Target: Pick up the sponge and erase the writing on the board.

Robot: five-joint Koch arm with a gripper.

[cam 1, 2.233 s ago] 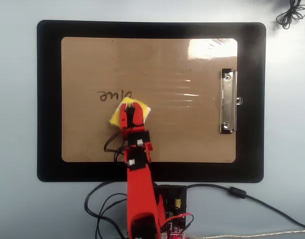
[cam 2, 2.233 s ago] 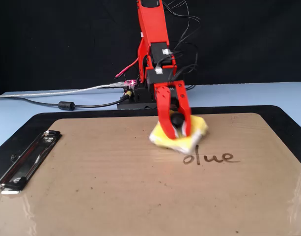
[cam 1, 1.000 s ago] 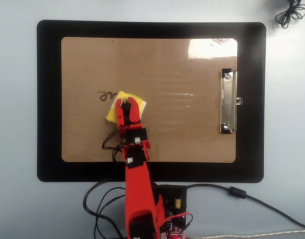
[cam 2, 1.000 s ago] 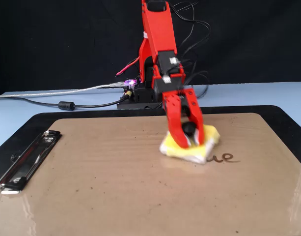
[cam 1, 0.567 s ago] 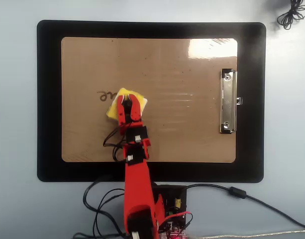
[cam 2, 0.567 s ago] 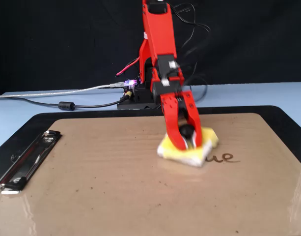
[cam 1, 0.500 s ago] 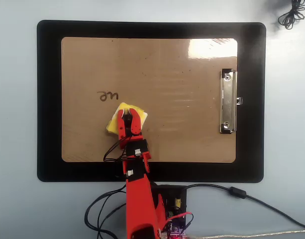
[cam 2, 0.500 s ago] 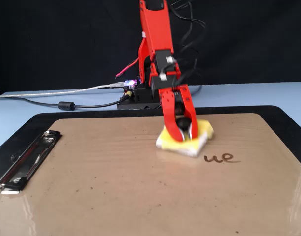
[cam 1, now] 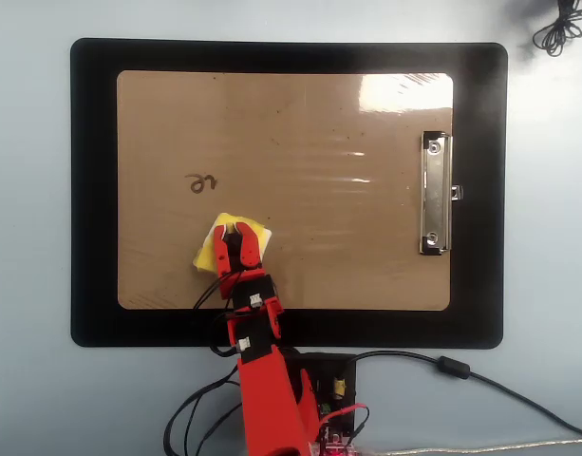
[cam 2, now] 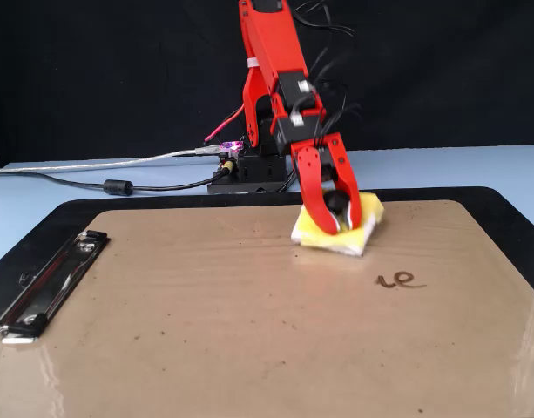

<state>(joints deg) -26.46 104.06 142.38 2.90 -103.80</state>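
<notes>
Between the jaws of the red gripper (cam 2: 334, 223) sat the black knob of the yellow sponge (cam 2: 364, 228), the two fingers closed against it on either side. Under them the sponge lay flat on the glossy brown clipboard (cam 2: 206, 322), close to the board's edge nearest the arm's base in the overhead view (cam 1: 232, 249). Beyond the fingertips in that view, apart from the sponge (cam 1: 207, 252), stood the last of the writing (cam 1: 201, 182), two small dark cursive letters; in the fixed view these marks (cam 2: 400, 280) lay nearer the camera than the gripper. Well off to the jaws' side, the silver clip (cam 1: 436, 194) lay at the board's (cam 1: 319, 133) short edge, with the black mat (cam 1: 93, 190) framing everything.
</notes>
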